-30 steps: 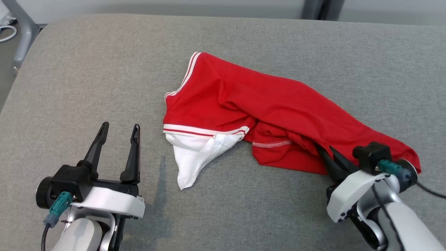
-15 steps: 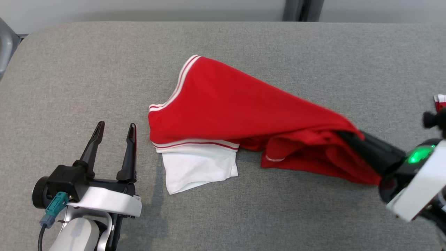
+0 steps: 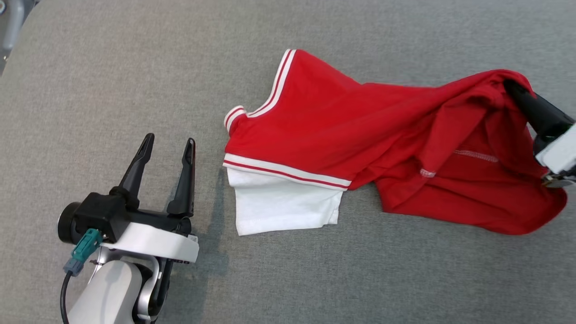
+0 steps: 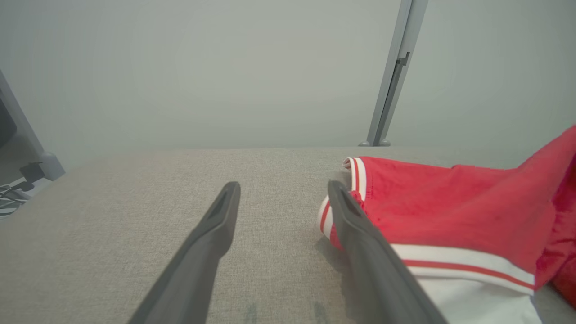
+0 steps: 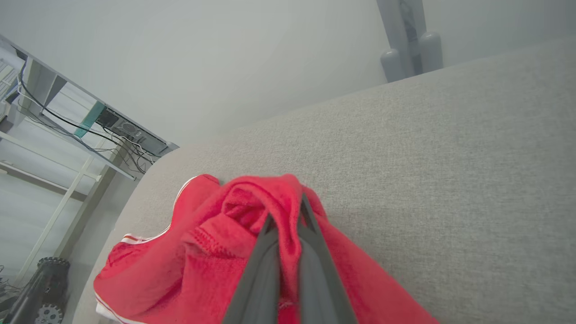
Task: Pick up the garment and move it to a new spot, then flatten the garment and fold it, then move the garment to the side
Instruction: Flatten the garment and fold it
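The garment [image 3: 360, 130] is a red shirt with white stripes and a white sleeve end [image 3: 281, 207], stretched across the grey padded table [image 3: 112, 90]. My right gripper [image 3: 513, 87] at the right edge is shut on the garment's red fabric and holds that end raised, while the striped end lies on the table. In the right wrist view the fingers [image 5: 310, 252] pinch a bunched red fold [image 5: 252, 211]. My left gripper [image 3: 168, 144] stands open at the lower left, empty, just left of the garment. In the left wrist view its right finger [image 4: 360, 234] is close beside the striped edge [image 4: 355, 175].
A grey metal post [image 4: 391, 76] rises beyond the table's far edge. A shelf frame with cables [image 5: 81, 130] stands off the table's end in the right wrist view. A grey frame piece [image 3: 11, 22] shows at the head view's top left.
My right gripper has lifted and carried the garment's red end up and to the right, stretching it out. The head camera has shifted. The left gripper stays open in place.
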{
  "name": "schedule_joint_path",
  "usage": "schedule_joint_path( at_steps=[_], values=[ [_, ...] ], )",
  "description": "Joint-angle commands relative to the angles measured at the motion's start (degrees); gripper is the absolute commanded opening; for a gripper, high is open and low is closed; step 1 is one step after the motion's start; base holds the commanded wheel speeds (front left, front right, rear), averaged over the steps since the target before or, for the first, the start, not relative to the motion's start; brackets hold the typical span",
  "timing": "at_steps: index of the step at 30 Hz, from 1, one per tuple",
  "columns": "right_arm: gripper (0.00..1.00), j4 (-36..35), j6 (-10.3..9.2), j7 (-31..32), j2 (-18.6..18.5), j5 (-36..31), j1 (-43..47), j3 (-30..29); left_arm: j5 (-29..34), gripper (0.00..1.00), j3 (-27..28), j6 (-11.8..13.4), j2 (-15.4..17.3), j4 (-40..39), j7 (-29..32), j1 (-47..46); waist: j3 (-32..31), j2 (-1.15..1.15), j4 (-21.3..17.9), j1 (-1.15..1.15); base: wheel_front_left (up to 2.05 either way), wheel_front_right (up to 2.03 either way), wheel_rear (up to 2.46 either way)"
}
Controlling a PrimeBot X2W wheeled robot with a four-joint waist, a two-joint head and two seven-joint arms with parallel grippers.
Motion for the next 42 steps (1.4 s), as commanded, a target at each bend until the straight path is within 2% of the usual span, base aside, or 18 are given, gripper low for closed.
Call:
schedule_joint_path(
  at_steps=[1,2,3,7,14,20,24,26,30,36,42],
  values=[
    [0.04,3.1,0.02,-3.5,-0.6,-0.7,-1.1,1.7,0.5,1.0,0.2,-0.3,-0.1,0.2,-0.2,-1.2,1.4,0.0,1.1,0.0,0.0,0.0,0.0],
    [0.46,5.2,0.02,-5.8,-1.0,-1.1,-1.5,2.7,0.6,1.0,0.2,-0.4,-0.2,0.4,-0.3,-1.5,1.6,0.0,1.2,0.0,0.0,0.0,0.0],
    [1.0,6.7,0.02,-8.1,-1.5,-1.5,-2.0,4.0,0.7,1.0,0.3,-0.5,-0.2,0.5,-0.3,-1.8,1.8,0.0,1.3,0.0,0.0,0.0,0.0],
    [1.0,12.2,0.03,-17.3,-2.8,-3.0,-1.7,8.2,1.1,1.0,0.7,-0.7,-0.6,0.9,-0.4,-2.2,1.8,0.0,0.9,0.0,0.0,0.0,0.0],
    [1.0,17.2,0.02,-29.5,-2.0,-4.5,1.3,9.4,1.2,1.0,1.9,-0.4,-0.2,0.9,-0.4,-1.1,0.1,0.0,-1.5,0.0,0.0,0.0,0.0],
    [1.0,15.3,0.02,-38.3,0.6,-6.0,5.3,7.3,1.3,1.0,3.0,0.2,0.9,0.4,-0.4,0.4,-2.8,0.0,-4.5,0.0,0.0,0.0,0.0],
    [1.0,11.2,0.02,-42.1,1.5,-10.9,8.4,5.1,1.2,1.0,3.2,0.9,1.8,-0.3,0.3,1.7,-5.4,0.0,-6.1,0.0,0.0,0.0,0.0],
    [1.0,8.6,0.02,-42.7,2.0,-15.1,9.8,3.8,1.3,1.0,3.3,1.2,2.2,-0.7,0.8,2.5,-6.7,0.0,-6.8,0.0,0.0,0.0,0.0],
    [1.0,2.6,0.02,-40.0,4.4,-23.0,13.7,2.5,0.9,1.0,3.5,2.1,2.7,-1.5,1.4,4.3,-9.0,0.0,-8.0,0.0,0.0,0.0,0.0],
    [1.0,-7.2,0.02,-34.9,9.7,-33.7,22.0,0.4,1.0,1.0,3.1,3.2,3.8,-3.3,2.8,8.0,-12.1,0.0,-9.1,0.0,0.0,0.0,0.0],
    [1.0,-13.5,0.02,-31.6,12.2,-37.7,27.0,-0.9,0.6,1.0,3.2,4.5,4.5,-6.2,4.4,10.4,-13.1,0.0,-9.5,0.0,0.0,0.0,0.0]
  ],
)
